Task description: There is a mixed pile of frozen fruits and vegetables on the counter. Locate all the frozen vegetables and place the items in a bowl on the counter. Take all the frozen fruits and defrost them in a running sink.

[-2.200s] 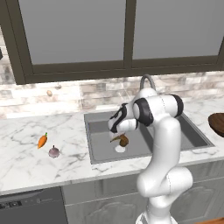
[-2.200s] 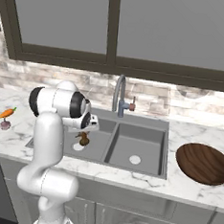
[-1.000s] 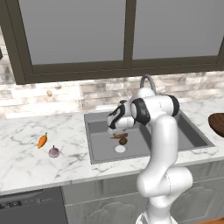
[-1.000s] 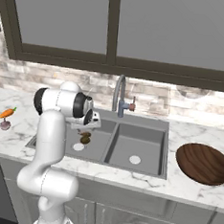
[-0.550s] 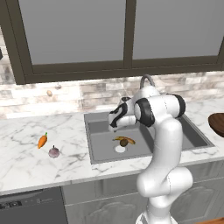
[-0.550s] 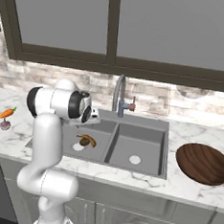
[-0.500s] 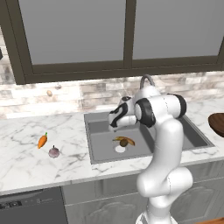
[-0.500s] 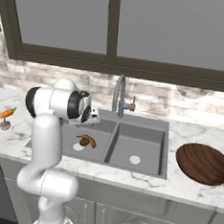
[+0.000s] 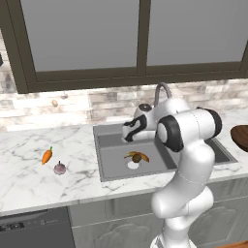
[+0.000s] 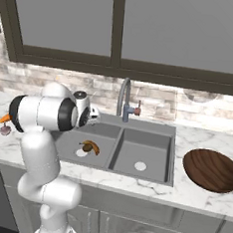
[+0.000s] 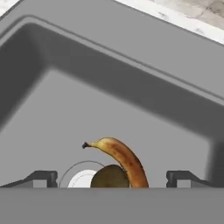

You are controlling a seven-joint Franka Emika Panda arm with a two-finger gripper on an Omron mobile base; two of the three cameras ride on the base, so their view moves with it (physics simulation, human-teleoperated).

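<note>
Gripper (image 11: 112, 177) hangs over the left basin of the sink (image 9: 109, 138), jaws spread wide with nothing between them; in the hand view the two tips sit far apart at the bottom, framing the fruit below. Empty, so it looks like a release pose, not a grasp.

Banana (image 11: 124, 160) lies on the basin floor, curved, stem end toward the drain side. Kiwi (image 11: 110, 176) sits right against it, partly tucked under the curve, touching. Both rest just beside the pale drain (image 11: 82, 178), which is the sensible spot: water from the tap (image 10: 122, 96) would run down toward them. Same pair shows in the left base view, banana (image 9: 137, 155) and kiwi (image 9: 137, 158) next to the drain. Whether the tap is running cannot be told; no water stream is visible.

Outward: carrot (image 9: 47, 155) and bulb (image 9: 59, 168) lie near each other on the counter (image 9: 29, 179), well left of the sink, untouched. They are the vegetables, so they belong in the bowl (image 10: 211, 170), which sits on the counter on the far right side of the sink, well apart from them.

Judgement: fruit half looks placed; tap probably needs turning on; vegetables not yet moved. Long carry across the sink for each.
</note>
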